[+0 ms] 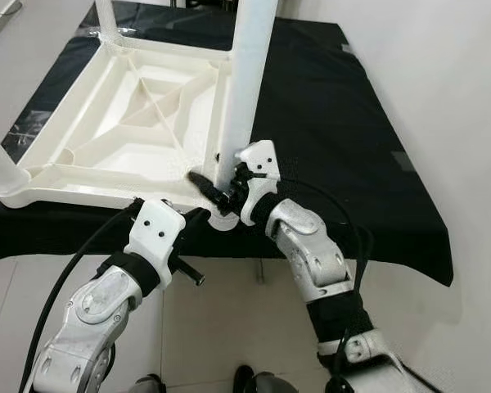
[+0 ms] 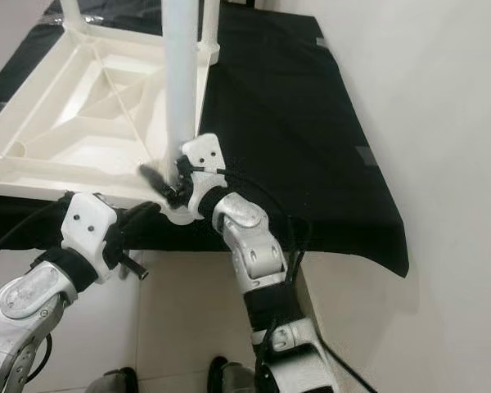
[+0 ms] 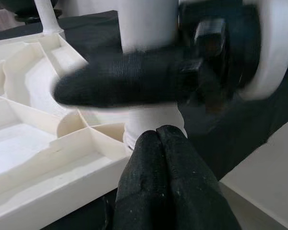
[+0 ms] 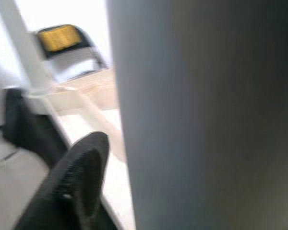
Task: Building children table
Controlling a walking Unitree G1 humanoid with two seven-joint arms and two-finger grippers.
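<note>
With the white tabletop [image 1: 82,176] lying underside up on the black-draped bench [image 1: 335,123], my right gripper [image 1: 219,190] clamps the near-corner leg [image 1: 247,74] to seat it, while my left gripper [image 1: 198,219], fingers pressed together, braces the socket.

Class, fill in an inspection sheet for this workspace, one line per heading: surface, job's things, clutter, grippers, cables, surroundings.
Surface: black cloth over the work surface.
Job's things: white tabletop lying upside down; near-corner leg standing upright in its socket.
Clutter: nothing seen.
Grippers: right gripper at the leg's base, jaws around it; left gripper, jaws shut, by the same corner.
Cables: black cable along the left arm, another along the right arm.
Surroundings: white wall on the right; pale floor below.
</note>
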